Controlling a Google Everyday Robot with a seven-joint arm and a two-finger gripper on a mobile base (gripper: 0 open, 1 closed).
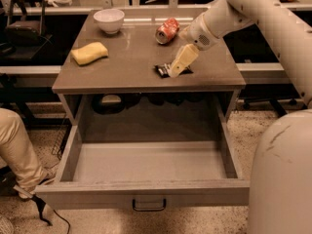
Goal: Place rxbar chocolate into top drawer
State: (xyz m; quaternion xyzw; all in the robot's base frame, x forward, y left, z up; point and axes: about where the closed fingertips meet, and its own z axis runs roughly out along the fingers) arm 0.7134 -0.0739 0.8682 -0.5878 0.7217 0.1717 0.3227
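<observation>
The rxbar chocolate [162, 70] is a small black bar lying flat near the front middle of the tabletop [122, 67]; its right part is covered by my gripper. My gripper [177, 64] points down and left from the pale arm [229, 13] and sits right over the bar, at or just above it. The top drawer [146, 191] is pulled fully out below the table, with a dark handle [148, 204] on its front panel, and dark objects lie at its back.
A crushed red soda can [167, 30] lies behind the gripper. A yellow sponge [89, 53] sits at the left and a white bowl [108, 20] at the back left. A person's leg [17, 152] is left of the drawer. The robot's body [280, 179] fills the lower right.
</observation>
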